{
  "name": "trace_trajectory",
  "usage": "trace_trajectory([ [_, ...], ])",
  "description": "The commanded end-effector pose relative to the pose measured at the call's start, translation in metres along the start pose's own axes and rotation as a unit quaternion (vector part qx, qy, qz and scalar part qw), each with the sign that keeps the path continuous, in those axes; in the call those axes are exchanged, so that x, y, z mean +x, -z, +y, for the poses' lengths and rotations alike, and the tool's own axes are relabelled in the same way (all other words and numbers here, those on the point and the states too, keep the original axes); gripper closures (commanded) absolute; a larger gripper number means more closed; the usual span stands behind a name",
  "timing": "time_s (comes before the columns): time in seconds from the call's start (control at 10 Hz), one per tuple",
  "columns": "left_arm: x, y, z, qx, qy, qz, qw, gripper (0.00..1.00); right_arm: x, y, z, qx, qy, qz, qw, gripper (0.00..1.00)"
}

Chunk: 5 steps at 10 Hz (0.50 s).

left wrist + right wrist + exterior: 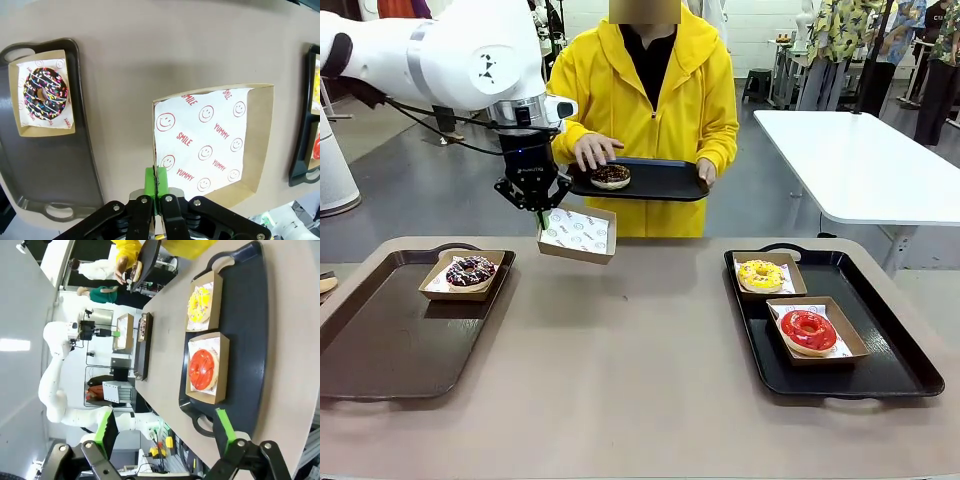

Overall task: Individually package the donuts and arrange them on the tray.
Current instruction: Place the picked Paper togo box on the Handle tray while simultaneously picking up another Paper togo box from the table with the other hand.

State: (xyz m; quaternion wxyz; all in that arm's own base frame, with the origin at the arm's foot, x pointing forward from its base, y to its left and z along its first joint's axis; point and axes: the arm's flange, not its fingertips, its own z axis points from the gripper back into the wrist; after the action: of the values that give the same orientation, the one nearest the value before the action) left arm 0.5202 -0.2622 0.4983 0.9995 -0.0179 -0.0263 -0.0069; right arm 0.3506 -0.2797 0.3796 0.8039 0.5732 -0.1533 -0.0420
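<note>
My left gripper hangs over the table's far left part, shut on the rim of an empty paper-lined box that is lifted clear of the table. In the left wrist view its green pads pinch the box at its left edge. A chocolate donut with pale sprinkles sits boxed on the left tray. The yellow donut and red donut sit boxed on the right tray. The person holds a small black tray with the crumb-topped chocolate donut. My right gripper is open off to the side of the right tray.
A bare stretch of tan table lies between the two trays. A white table stands at the far right behind. The person's hand rests beside the donut on the held tray.
</note>
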Motion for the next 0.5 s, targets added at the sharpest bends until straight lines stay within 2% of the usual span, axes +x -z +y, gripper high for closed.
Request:
trace_trajectory([
  [0.0,0.020,-0.002,-0.009,0.016,0.000,0.012,1.000,1.00,0.003,-0.003,0.004,-0.007,-0.010,0.008,1.000,0.00],
  [0.2,0.029,0.003,-0.010,0.026,0.011,0.014,1.000,1.00,0.000,0.003,0.007,-0.019,-0.017,0.014,1.000,0.00],
  [0.4,0.021,0.012,0.000,0.024,0.020,0.005,1.000,1.00,0.001,0.000,0.000,-0.004,-0.002,0.004,1.000,0.00],
])
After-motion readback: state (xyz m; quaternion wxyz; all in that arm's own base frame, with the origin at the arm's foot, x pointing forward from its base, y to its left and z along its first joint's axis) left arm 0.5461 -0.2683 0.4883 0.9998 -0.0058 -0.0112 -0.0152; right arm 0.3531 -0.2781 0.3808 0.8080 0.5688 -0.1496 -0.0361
